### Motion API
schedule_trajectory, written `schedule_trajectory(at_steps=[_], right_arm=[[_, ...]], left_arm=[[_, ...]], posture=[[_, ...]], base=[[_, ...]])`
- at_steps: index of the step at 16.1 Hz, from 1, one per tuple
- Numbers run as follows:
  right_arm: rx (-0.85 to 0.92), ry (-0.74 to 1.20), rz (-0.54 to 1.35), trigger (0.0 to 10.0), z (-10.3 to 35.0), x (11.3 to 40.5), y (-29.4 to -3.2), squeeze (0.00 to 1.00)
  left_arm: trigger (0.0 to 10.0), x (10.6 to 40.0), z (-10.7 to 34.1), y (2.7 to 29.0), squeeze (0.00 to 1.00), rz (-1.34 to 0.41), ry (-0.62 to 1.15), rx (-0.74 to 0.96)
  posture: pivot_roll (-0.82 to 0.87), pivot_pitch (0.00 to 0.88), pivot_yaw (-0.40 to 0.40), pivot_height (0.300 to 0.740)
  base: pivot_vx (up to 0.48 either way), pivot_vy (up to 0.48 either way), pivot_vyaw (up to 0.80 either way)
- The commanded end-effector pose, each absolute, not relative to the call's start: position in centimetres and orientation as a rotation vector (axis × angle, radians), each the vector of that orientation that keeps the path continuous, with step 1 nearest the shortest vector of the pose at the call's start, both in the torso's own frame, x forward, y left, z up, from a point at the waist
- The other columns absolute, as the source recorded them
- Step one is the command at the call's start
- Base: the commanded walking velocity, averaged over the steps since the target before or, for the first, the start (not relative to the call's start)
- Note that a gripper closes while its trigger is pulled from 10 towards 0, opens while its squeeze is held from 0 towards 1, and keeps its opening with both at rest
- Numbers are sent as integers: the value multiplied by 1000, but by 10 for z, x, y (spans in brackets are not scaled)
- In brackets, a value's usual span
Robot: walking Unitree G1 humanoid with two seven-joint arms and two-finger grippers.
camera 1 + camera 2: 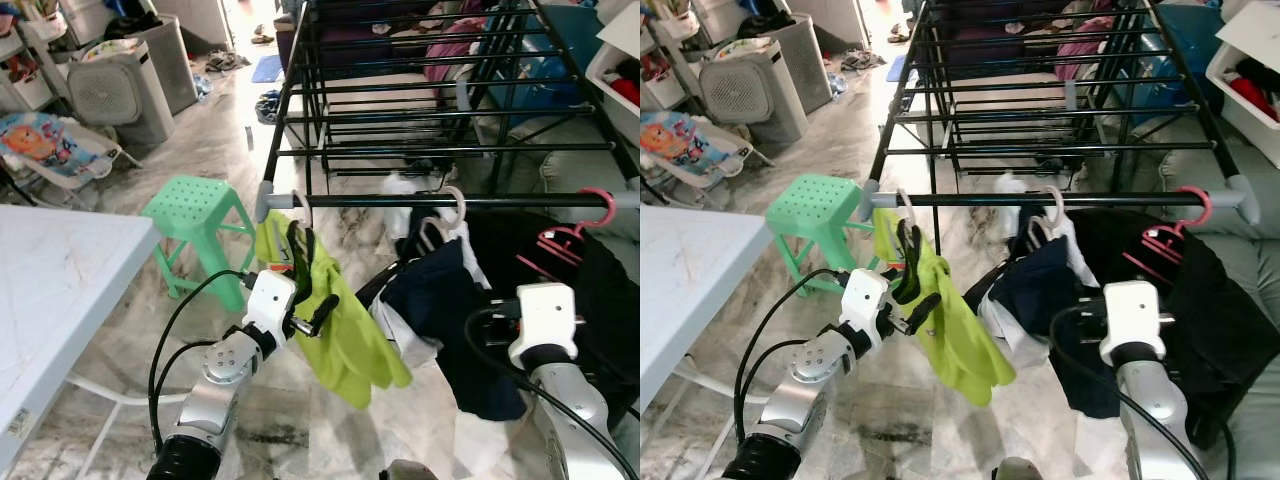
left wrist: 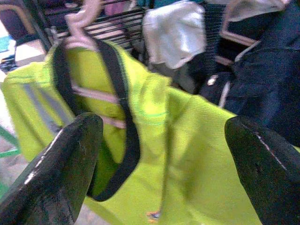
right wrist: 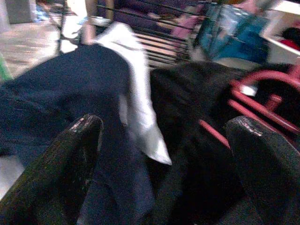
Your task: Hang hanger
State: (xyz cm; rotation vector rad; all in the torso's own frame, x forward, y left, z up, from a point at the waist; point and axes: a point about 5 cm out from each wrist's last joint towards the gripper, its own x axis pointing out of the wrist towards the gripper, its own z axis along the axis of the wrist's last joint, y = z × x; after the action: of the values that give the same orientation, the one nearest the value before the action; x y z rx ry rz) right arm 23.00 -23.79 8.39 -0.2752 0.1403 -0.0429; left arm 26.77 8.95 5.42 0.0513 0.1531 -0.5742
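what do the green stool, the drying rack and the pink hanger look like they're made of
Green stool: likely moulded plastic, with a perforated seat and matte one-colour surface. Drying rack: probably black-coated metal, thin straight rods with grey corner joints. Pink hanger: seemingly plastic, a thick, glossy hook.

Left tool (image 2: 161, 173) fingers spread wide w/ lime vest (image 2: 187, 154) on pale hanger (image 2: 82, 28) between; navy garment (image 2: 267, 70) beside.
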Motion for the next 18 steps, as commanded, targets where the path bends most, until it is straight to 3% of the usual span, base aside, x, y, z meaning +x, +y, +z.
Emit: schedule_trajectory(at_steps=[1,5,10,14,18], right_arm=[[-279,127,9,10000,90,236,-236,0],[-294,186,79,10000,85,245,-229,0],[-279,465,230,10000,59,242,-225,0],[-328,605,172,10000,36,235,-238,0],[-315,558,81,10000,42,252,-255,0]], left_arm=[[10000,273,59,106,0,-480,126,85],[10000,271,58,133,0,-350,132,88],[10000,268,58,137,0,-340,132,104],[10000,278,63,134,0,-367,125,117],[10000,275,60,129,0,-389,135,113]], posture=[[-115,0,54,740],[-71,0,7,740],[-85,0,33,740],[-90,0,46,740],[-89,0,50,740]], base=[[0,0,0],[0,0,0],[0,0,0],[0,0,0],[0,0,0]])
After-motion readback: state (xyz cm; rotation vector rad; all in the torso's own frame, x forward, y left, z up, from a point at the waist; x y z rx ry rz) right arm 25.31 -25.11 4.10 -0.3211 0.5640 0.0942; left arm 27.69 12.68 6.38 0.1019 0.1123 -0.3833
